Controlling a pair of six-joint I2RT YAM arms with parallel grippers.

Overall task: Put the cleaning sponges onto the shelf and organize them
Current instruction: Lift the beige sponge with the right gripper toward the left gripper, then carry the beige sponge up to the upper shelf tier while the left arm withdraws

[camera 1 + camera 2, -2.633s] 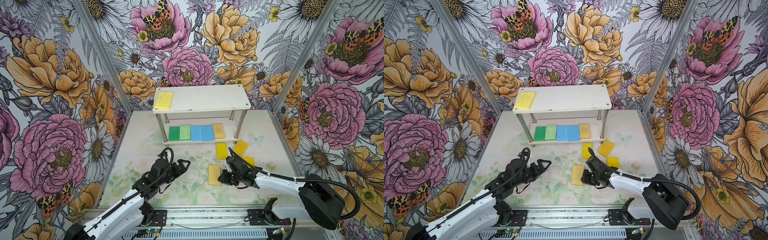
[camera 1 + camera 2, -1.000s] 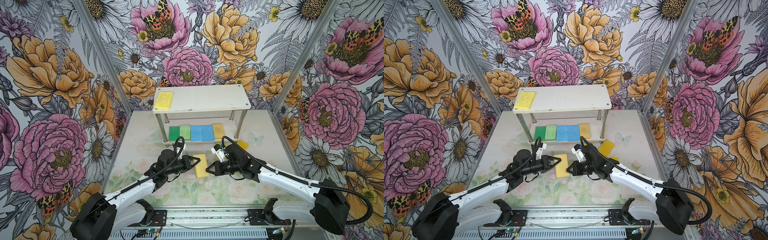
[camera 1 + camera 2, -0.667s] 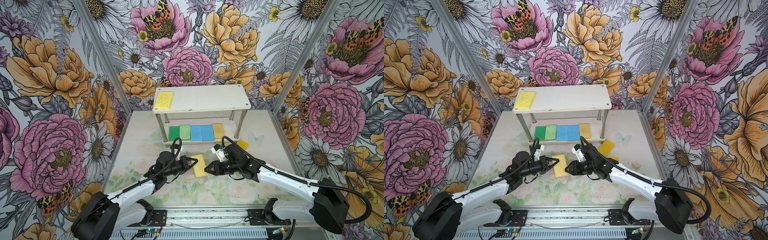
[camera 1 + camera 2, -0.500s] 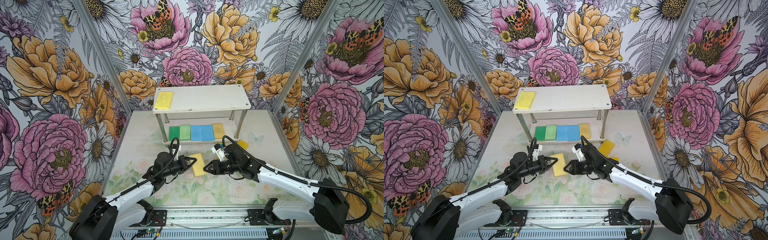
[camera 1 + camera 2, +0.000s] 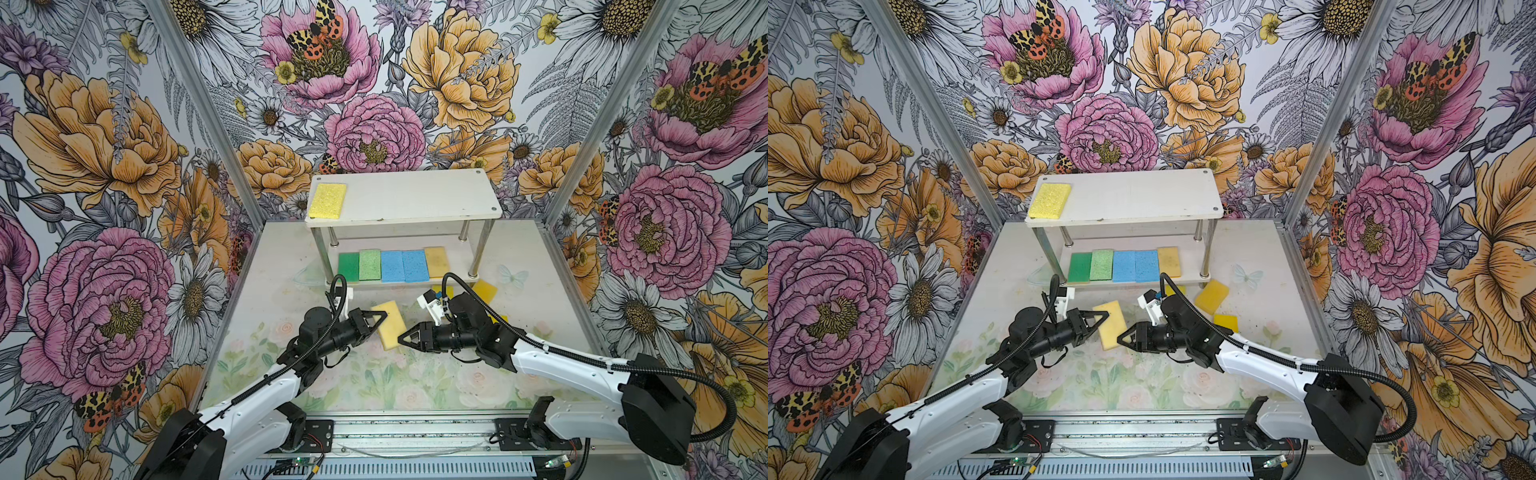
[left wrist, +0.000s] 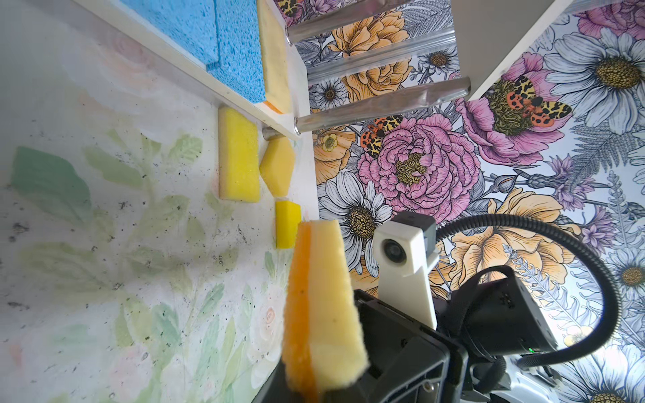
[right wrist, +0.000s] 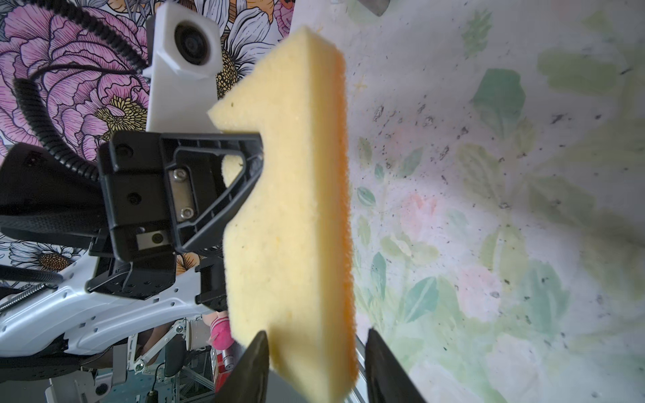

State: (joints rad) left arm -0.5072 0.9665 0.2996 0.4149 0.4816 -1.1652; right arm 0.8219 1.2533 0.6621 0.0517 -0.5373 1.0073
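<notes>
The left fingers [image 5: 371, 318] are clamped through the thickness of the held sponge [image 5: 392, 330]. They bite in from one long side near an end, with its pale yellow face up and the orange layer beneath. The right fingers [image 5: 412, 335] stand apart, one on each side of the opposite end. The right wrist view shows a gap between one finger and the orange side, so the left arm alone seems to bear it. This looks like a hand-over in the air above the middle of the surface [image 5: 374, 395], probably so the arm on the shelf's emptier working side can do the placing.

The shelf [image 5: 415, 195] stands at the middle of the far edge. Its lower board [image 5: 457, 261] holds a tidy row, side by side: dark green sponge [image 5: 348, 267], light green sponge [image 5: 370, 264], two blue sponges [image 5: 404, 266] and a tan sponge [image 5: 436, 262]. That leaves little room there. The top board carries only one yellow sponge [image 5: 328, 200] at its left end, so the bare stretch beside it is the likely spot for the held one.

Three loose yellow sponges [image 5: 1212, 296] lie on the surface just off the shelf's near right post, toward the right edge, within the right arm's reach and partly hidden by it.
</notes>
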